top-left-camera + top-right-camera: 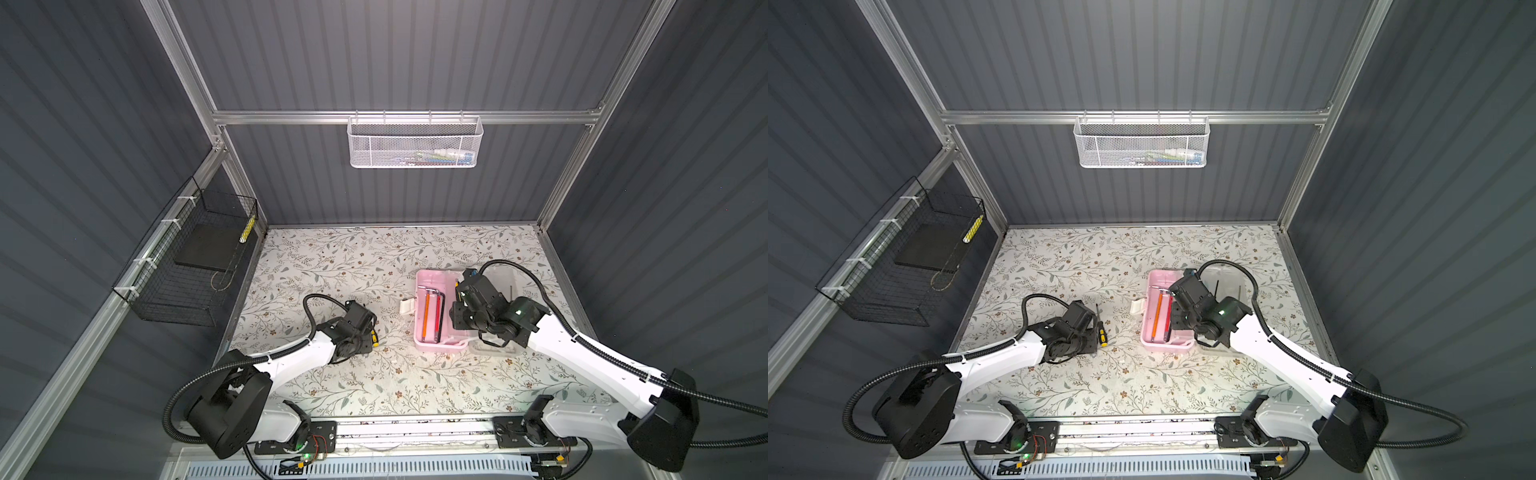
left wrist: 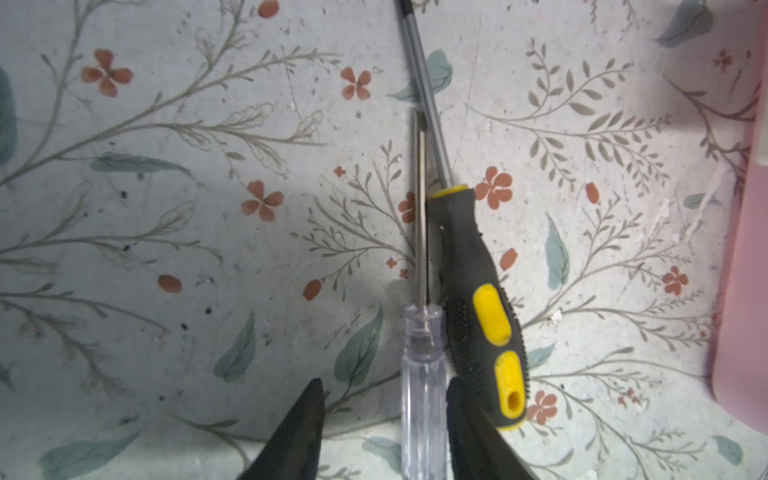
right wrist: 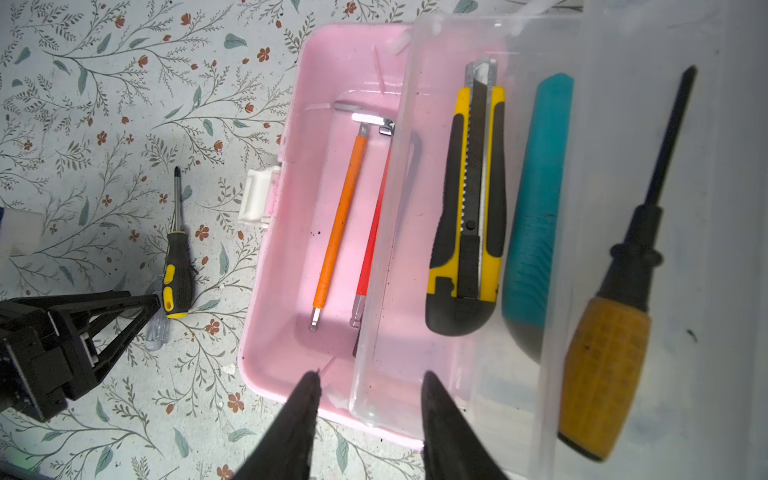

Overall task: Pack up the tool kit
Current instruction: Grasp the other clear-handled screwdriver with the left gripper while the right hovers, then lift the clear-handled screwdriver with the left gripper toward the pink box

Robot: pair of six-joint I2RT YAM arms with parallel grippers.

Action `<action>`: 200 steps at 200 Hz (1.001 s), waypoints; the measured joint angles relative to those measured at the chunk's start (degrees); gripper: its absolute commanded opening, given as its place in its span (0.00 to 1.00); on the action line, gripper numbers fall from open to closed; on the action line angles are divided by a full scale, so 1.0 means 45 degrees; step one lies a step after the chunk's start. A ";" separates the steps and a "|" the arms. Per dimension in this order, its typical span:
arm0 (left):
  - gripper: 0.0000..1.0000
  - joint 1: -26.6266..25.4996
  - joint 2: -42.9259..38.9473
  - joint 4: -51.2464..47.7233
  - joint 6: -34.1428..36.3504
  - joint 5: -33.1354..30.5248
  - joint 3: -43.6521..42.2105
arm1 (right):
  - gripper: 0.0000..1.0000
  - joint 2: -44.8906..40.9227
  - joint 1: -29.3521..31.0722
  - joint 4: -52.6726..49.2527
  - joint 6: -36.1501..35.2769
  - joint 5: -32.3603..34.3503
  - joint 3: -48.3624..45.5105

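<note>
Nearest me, my left hand (image 2: pixel 382 386) is down at the bench (image 2: pixel 166 249), open, with its fingers either side of the clear-handled screwdriver (image 2: pixel 424 374). One finger is against the handle and the other stands off it, so nothing is pinched yet. That tool should be light and stiff, but its smooth round handle looks slippery and apt to roll. I would close square across the handle's middle, not on the thin shaft. The black-and-yellow screwdriver (image 2: pixel 478 291) lies against it and could get dragged along. Both screwdrivers sit on the latch side of the pink case (image 3: pixel 282 332), apart from it. My right hand (image 3: pixel 370 374) hangs over the case's near end, its fingers parted and holding nothing. Inside the case lie an orange hex key (image 3: pixel 340 216) and a red hex key (image 3: pixel 370 249). On the side away from the latch, a clear tray (image 3: pixel 415 291) carries the yellow knife (image 3: pixel 469 208) and the teal knife (image 3: pixel 536 208). Far beyond the case, the white mesh basket (image 1: pixel 415 145) hangs on the back wall.
</note>
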 measured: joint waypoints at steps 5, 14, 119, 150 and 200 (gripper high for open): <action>0.49 0.0000 0.0044 0.0039 0.0000 0.0000 0.0000 | 0.42 0.0000 0.0000 0.0010 0.0000 0.0000 -0.0024; 0.49 0.0000 0.0102 0.0087 0.0000 0.0000 0.0000 | 0.42 0.0000 0.0000 0.0039 0.0005 0.0000 -0.0073; 0.36 -0.0189 0.1093 0.0189 -0.0248 -0.0554 0.0520 | 0.43 0.0000 0.0000 0.0141 0.0034 0.0044 -0.0359; 0.31 -0.0189 0.1161 0.0160 -0.0335 -0.0675 0.0525 | 0.43 0.0000 0.0000 0.0151 0.0034 0.0044 -0.0384; 0.23 -0.0189 0.1161 0.0063 -0.0398 -0.0758 0.0525 | 0.43 0.0000 0.0000 0.0359 0.0044 -0.0015 -0.0447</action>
